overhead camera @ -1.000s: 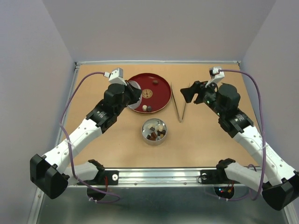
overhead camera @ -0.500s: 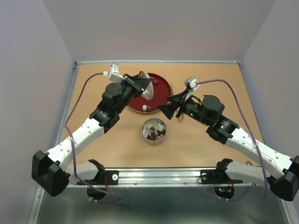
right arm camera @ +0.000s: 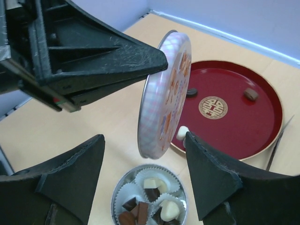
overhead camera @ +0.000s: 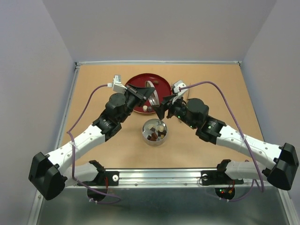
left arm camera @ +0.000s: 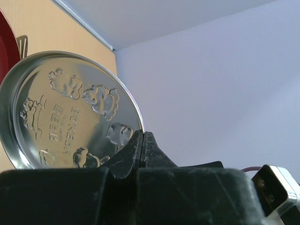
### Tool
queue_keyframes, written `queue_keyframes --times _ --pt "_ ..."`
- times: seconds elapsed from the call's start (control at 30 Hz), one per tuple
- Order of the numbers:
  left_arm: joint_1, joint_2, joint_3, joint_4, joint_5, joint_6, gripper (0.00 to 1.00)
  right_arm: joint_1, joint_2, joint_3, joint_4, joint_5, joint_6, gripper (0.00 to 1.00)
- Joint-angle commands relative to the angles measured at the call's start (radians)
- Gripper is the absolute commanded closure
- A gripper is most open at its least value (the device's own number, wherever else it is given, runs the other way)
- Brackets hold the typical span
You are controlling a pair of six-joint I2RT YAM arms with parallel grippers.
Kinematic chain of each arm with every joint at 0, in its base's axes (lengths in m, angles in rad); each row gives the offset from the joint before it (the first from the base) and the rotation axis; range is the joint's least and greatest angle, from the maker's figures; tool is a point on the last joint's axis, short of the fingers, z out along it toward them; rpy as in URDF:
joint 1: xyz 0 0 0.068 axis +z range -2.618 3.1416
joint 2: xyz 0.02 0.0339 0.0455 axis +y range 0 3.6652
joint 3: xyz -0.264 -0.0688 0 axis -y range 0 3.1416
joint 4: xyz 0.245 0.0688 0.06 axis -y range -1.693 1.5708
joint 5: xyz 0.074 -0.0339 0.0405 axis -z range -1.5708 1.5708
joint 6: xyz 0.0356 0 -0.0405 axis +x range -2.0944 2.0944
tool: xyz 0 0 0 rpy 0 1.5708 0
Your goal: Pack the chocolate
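My left gripper (overhead camera: 146,92) is shut on the rim of a round tin lid (overhead camera: 149,89) and holds it on edge in the air above the near rim of the red plate (overhead camera: 162,86). The lid's embossed silver inside shows in the left wrist view (left arm camera: 70,112), its patterned top in the right wrist view (right arm camera: 166,93). My right gripper (overhead camera: 159,107) is open and empty, its fingers on either side of the lid's lower edge (right arm camera: 144,140) without touching it. Below stands the open round tin (overhead camera: 145,133) with chocolate (right arm camera: 154,187) in white paper cups. Three loose chocolates (right arm camera: 183,132) lie on the plate (right arm camera: 234,126).
The metal tongs (right arm camera: 276,145) lie right of the plate, mostly hidden under my right arm in the top view. Raised walls edge the brown table (overhead camera: 93,84). A metal rail runs along the near edge.
My left gripper has lifted the lid from the plate's left side and carried it right, above the plate's near rim. My right arm has swung left, bringing its open gripper up to the lid.
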Motion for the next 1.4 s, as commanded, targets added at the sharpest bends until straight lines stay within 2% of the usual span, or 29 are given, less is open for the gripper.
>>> queue_keyframes --times 0.0,0.17,0.27,0.37,0.4,0.57,0.6,0.67,0.7,0.8,0.93,1.13,1.37 --pt "-0.018 -0.045 -0.016 0.106 -0.029 -0.059 1.0 0.036 0.031 0.075 0.1 0.113 -0.078 0.27" --pt "-0.03 -0.066 -0.041 0.115 -0.046 -0.093 1.0 0.07 0.083 0.079 0.12 0.219 -0.116 0.38" --pt "-0.041 -0.078 -0.07 0.12 -0.045 -0.121 1.0 0.086 0.089 0.061 0.163 0.274 -0.15 0.54" --pt "-0.046 -0.091 -0.087 0.121 -0.043 -0.133 1.0 0.092 0.096 0.058 0.186 0.334 -0.164 0.63" --pt "-0.046 -0.097 -0.096 0.121 -0.041 -0.136 1.0 0.095 0.102 0.059 0.186 0.36 -0.173 0.7" --pt "-0.046 -0.118 -0.131 0.121 -0.028 -0.139 1.0 0.098 0.115 0.069 0.169 0.42 -0.211 0.78" --pt "-0.046 -0.126 -0.144 0.12 -0.023 -0.138 0.87 0.098 0.111 0.066 0.168 0.444 -0.226 0.79" --pt "-0.046 -0.141 -0.154 0.118 -0.002 -0.127 0.72 0.098 0.105 0.059 0.166 0.492 -0.251 0.79" --pt "-0.046 -0.146 -0.155 0.101 0.008 -0.118 0.55 0.098 0.105 0.063 0.155 0.509 -0.259 0.79" --pt "-0.046 -0.163 -0.152 0.037 0.038 -0.058 0.37 0.098 0.099 0.081 0.125 0.563 -0.279 0.8" --pt "-0.046 -0.204 -0.158 -0.047 0.041 0.014 0.27 0.098 0.079 0.105 0.074 0.58 -0.279 0.8" --pt "-0.026 -0.256 -0.208 -0.02 0.086 0.232 0.17 0.098 0.069 0.176 -0.018 0.525 -0.237 0.8" --pt "0.039 -0.265 -0.343 0.159 0.244 0.385 0.19 0.096 0.053 0.306 -0.15 0.397 -0.142 0.8"
